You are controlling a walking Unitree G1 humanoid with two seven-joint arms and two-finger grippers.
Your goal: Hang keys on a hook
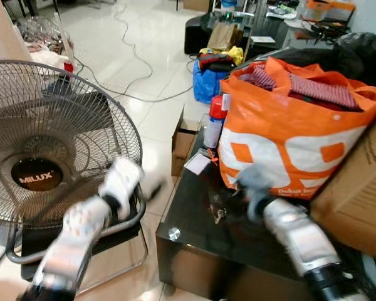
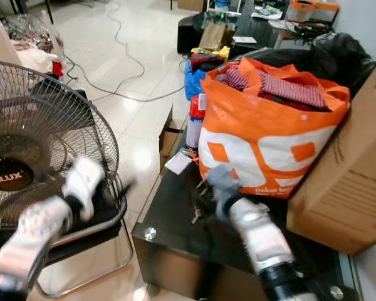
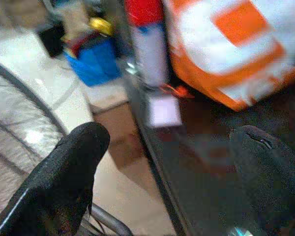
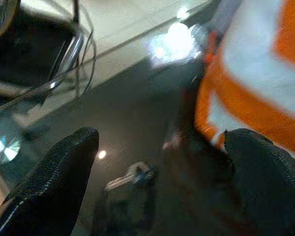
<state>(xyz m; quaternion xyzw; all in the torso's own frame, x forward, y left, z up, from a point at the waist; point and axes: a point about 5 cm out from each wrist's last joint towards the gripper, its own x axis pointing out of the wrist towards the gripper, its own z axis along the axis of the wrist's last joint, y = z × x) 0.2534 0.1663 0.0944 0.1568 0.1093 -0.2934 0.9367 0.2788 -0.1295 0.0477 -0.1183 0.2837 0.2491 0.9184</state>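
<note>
Blurred keys (image 4: 130, 179) on dark glass table (image 1: 194, 213), right hand (image 4: 157, 162) wide open above, left hand (image 3: 162, 162) open, empty.

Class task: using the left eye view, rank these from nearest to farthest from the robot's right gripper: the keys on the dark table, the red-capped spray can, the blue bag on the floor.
1. Keys: on the table, just left of the right gripper.
2. Spray can: upright at the orange bag's left side.
3. Blue bag: on the floor beyond the table.
</note>
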